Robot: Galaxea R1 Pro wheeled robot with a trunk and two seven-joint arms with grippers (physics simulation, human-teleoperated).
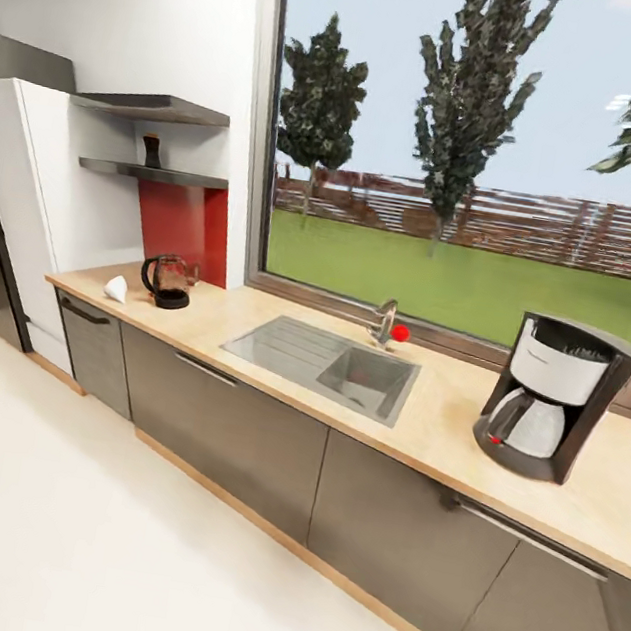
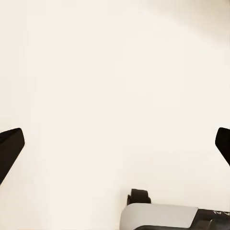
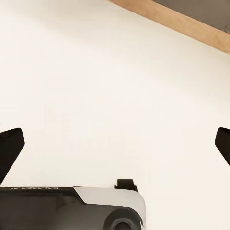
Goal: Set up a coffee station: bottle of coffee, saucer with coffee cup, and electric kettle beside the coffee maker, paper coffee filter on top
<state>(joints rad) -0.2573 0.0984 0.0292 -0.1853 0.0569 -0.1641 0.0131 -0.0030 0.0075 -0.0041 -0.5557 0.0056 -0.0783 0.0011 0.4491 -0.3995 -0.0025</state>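
Worktop runs along the window wall over grey cabinets, sink with tap set into its middle. Coffee maker stands upright on the worktop toward the right end, silver carafe seated in its base. Kettle sits on the far left end of the worktop, upright on its base, with the white paper filter lying just beside it, nearer the worktop's left edge. Coffee jar stands on the lower wall shelf above the kettle; its cap colour is too small to make out. Left end effector: both dark fingertips sit at opposite edges of the left wrist view, spread wide, nothing between them, released. Below it is plain cream floor and part of the robot's grey-and-black base. Right end effector: same pose, fingertips wide apart, released and empty, over cream floor, with a strip of the wooden cabinet plinth ahead of it. All task items are well apart from both end effectors, up on the worktop and shelf, while both point down at the floor. Coffee maker is on the right end effector's side, kettle, filter and jar on the left one's side.
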